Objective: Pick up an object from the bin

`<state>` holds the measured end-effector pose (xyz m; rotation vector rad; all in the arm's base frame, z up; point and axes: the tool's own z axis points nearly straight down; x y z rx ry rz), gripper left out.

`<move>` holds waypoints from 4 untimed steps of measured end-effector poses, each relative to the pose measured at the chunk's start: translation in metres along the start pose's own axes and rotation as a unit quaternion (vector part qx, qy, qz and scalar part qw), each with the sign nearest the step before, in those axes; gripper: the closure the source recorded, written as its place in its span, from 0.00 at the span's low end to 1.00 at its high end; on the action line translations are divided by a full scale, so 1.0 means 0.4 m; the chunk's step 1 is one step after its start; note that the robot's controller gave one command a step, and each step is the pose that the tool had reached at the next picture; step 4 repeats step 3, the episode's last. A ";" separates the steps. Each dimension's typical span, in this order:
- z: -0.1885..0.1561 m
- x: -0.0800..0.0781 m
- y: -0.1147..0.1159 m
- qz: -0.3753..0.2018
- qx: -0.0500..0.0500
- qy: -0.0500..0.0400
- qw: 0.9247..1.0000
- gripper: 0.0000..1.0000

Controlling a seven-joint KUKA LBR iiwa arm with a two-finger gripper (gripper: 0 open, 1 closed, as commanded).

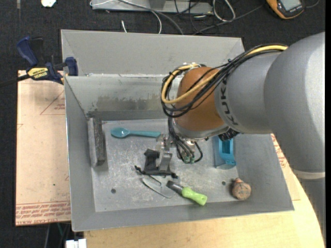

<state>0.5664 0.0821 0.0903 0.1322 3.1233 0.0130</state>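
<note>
Black small angular piece mid-floor of grey metal bin, just beside gripper, on side away from arm. Long axis unclear. Jaw state: cannot tell.

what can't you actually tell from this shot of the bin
All in the camera view:
- Blue box: its far end is hidden behind the arm.
- Black thing beside the gripper: too small and dark to name, and whether the two touch is unclear.
- Brown lump, front right of the bin: too small to tell what it is.
- Bin floor under the wrist: covered by the arm.
</note>
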 end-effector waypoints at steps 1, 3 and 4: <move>-0.057 -0.003 0.001 0.000 0.000 0.000 1.000 1.00; -0.228 -0.005 0.003 -0.001 -0.001 0.001 1.000 1.00; -0.228 -0.005 0.003 -0.001 -0.001 0.001 1.000 1.00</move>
